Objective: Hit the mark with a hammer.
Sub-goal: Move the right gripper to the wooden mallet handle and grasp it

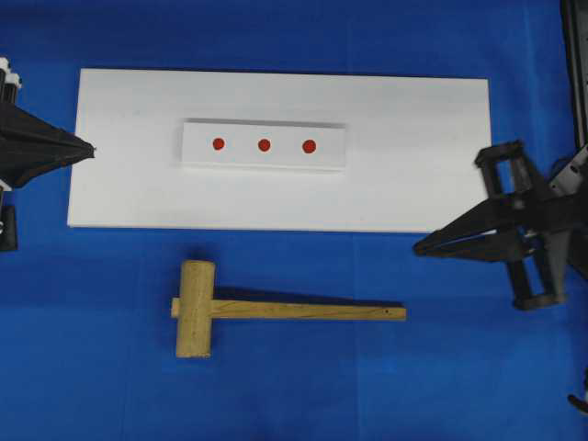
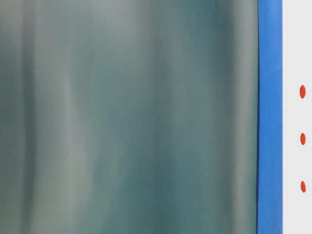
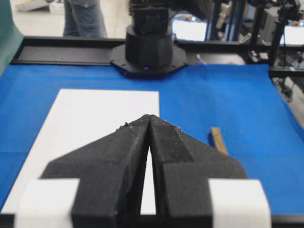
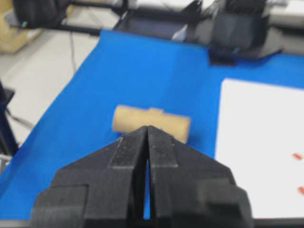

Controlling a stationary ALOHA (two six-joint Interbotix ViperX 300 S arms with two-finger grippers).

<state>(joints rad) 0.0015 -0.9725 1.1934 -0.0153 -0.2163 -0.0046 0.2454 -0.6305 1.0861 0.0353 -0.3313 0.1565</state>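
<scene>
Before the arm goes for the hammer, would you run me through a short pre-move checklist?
1. Hammer free on the blue cloth, untouched: ok.
2. Handle clear of the white board, pointing towards the right gripper: ok.
3. Right gripper open for a grasp: not ok, jaws shut.
4. Left gripper out of the way at the board's left edge, shut and empty: ok.
5. Three red marks uncovered on the raised block: ok.
6. Which mark to hit: cannot tell.
</scene>
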